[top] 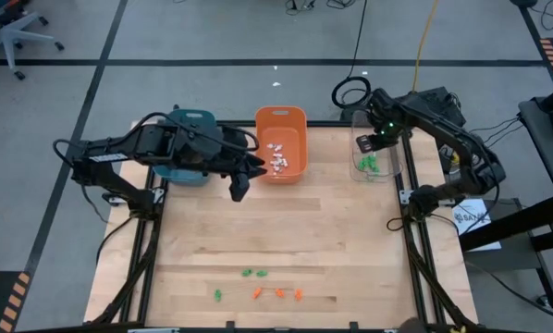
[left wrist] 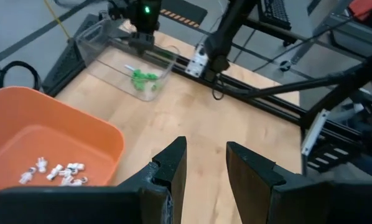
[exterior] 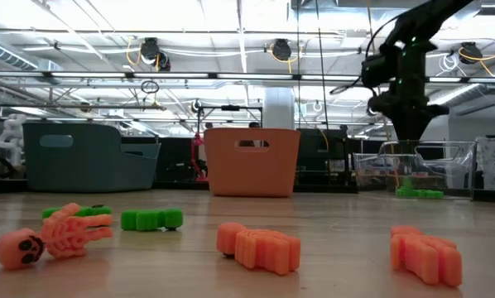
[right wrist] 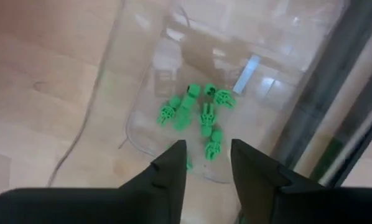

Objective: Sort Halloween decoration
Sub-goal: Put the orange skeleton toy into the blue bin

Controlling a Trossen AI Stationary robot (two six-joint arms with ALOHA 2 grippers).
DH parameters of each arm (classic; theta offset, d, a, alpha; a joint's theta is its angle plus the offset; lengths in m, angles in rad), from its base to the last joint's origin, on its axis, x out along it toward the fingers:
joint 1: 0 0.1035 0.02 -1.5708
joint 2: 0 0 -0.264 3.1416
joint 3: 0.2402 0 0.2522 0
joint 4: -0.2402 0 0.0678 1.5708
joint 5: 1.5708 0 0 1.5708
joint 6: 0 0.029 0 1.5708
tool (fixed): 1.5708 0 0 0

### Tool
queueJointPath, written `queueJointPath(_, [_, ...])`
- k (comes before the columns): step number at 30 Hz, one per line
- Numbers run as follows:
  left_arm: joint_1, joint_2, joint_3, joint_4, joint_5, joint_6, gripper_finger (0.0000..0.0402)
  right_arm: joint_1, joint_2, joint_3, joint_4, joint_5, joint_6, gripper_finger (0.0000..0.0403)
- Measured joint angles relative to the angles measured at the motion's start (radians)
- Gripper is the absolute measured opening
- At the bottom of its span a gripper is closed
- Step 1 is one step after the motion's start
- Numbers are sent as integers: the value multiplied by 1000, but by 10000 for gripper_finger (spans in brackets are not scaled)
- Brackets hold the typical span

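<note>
Right wrist view: right gripper [right wrist: 208,163] hangs over the clear bin [right wrist: 142,93] at the table's far right corner, fingers parted and empty; green trinkets [right wrist: 195,115] lie inside. Judgement: a green drop looks just made. Left gripper [top: 239,185] waits by the orange bin [top: 281,118] at the far edge, fingers apart, empty. Unsorted trinkets [top: 258,293], green and orange, sit near the near edge. Next move calls for reaching there and pinching one small piece. No readable writing, possibly too small to tell.
</note>
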Motion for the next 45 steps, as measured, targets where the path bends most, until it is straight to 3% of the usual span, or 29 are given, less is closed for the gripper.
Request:
queueJointPath(6, [-60, 0, 0, -42, 3, -79, 115, 71, -226, 0, 11, -58, 43, 127])
queueJointPath(12, [-160, 2, -13, -147, 4, -170, 115, 254, -484, 0, 43, -79, 253, 125])
queueJointPath(17, [-255, 11, -62, -203, 4, -236, 115, 427, -604, 0, 100, -74, 381, 123])
queueJointPath(25, [-362, 33, -207, -178, -46, -474, 115, 618, -586, 1, 148, -44, 426, 123])
queueJointPath(29, [-415, 67, -244, -157, -47, -617, 115, 673, -557, 0, 252, 7, 426, 122])
queueJointPath(35, [-485, 156, -248, -115, -46, -818, 115, 680, -526, 0, 356, 33, 384, 122])
queueJointPath(41, [-487, 246, -248, -116, 10, -1141, 115, 680, -515, 0, 328, 16, 398, 122])
queueJointPath(45, [-493, 302, -248, -37, 38, -1222, 116, 680, -515, 0, 295, 0, 385, 122])
